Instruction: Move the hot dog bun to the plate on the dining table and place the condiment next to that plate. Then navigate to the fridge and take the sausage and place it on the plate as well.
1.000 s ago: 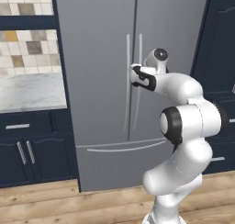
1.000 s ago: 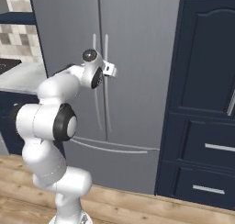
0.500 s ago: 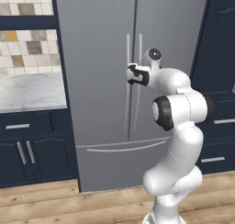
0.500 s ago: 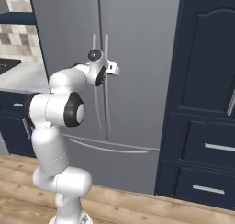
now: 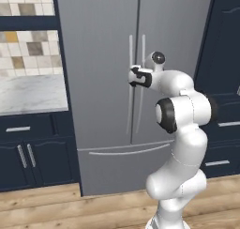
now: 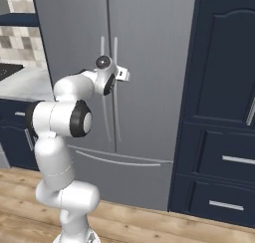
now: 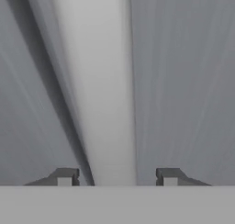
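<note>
The fridge (image 5: 108, 87) stands closed straight ahead of the gripper (image 7: 117, 176), which is up against its right door handle (image 7: 98, 90). The pale handle runs between the two fingertips (image 7: 66, 176), with gaps on both sides, so the jaws are parted and not yet pinching it. No writing shows on the doors.

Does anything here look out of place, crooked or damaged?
Nothing stands out. The fridge doors are shut and level, the handles straight, and the tool straddles one handle.
</note>
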Robot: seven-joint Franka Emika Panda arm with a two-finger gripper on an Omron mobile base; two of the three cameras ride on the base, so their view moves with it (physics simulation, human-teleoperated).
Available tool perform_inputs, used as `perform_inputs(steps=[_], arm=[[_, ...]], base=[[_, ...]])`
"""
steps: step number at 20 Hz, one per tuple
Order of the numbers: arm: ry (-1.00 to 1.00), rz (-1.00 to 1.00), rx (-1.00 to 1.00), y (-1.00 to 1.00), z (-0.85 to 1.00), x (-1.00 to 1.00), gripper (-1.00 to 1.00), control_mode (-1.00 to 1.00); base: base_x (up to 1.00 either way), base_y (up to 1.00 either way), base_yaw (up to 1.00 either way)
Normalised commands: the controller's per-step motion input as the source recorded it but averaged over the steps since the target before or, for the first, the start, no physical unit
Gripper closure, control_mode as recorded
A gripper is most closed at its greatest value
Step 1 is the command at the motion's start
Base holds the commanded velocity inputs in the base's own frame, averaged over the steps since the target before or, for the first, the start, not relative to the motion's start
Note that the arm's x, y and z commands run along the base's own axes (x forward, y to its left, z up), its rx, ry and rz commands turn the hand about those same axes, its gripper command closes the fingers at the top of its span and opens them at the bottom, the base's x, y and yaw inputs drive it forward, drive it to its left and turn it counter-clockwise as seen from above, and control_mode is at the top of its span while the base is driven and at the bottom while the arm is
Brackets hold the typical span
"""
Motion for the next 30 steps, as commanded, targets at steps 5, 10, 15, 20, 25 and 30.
perform_inputs(steps=[5,10,15,20,25,30], arm=[[0.02,0.00,0.00,0.00,-0.03,0.07,1.00,-1.00],[-0.01,-0.12,0.00,-0.19,-0.05,-0.55,1.00,-1.00],[-0.07,-0.15,0.00,-0.53,0.00,-0.98,1.00,-1.00],[0.00,-0.12,0.00,-0.78,0.00,-0.78,1.00,-1.00],[0.02,-0.10,0.00,-0.90,0.00,-0.64,1.00,-1.00],[0.03,-0.08,0.00,-0.79,0.00,-0.51,-1.00,-1.00]], base=[[0.00,0.00,0.00],[0.00,0.00,0.00],[0.00,0.00,0.00],[0.00,0.00,0.00],[0.00,0.00,0.00],[0.00,0.00,0.00]])
